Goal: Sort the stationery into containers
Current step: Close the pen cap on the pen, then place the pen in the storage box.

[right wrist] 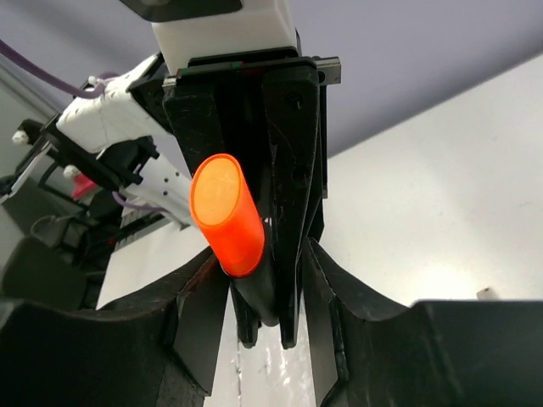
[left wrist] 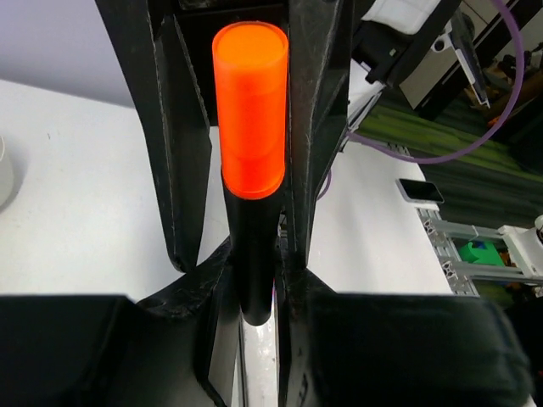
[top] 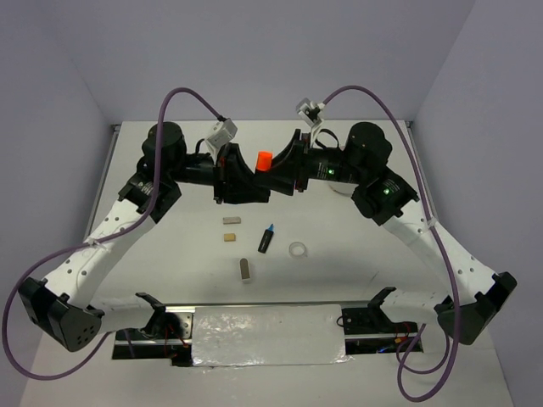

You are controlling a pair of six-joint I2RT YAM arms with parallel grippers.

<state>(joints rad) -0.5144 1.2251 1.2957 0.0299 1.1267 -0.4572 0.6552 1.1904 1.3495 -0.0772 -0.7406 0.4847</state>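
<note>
The left gripper [left wrist: 251, 309] is clamped on the black barrel of the orange-capped marker [left wrist: 250, 170], held clear of the white table [top: 365, 263]. The right gripper [right wrist: 265, 267] faces it with fingers apart on either side of the cap, daylight showing on one side. Below them on the table lie a blue-capped marker [top: 266, 238], a tape ring [top: 298, 250] and three small blocks.

The marker [left wrist: 249, 170] stands upright, orange cap on top, its black barrel pinched low down by the left tool [left wrist: 251, 292]. Dark fingers [left wrist: 182, 127] flank the cap, with white worktop [left wrist: 76, 195] behind it.
</note>
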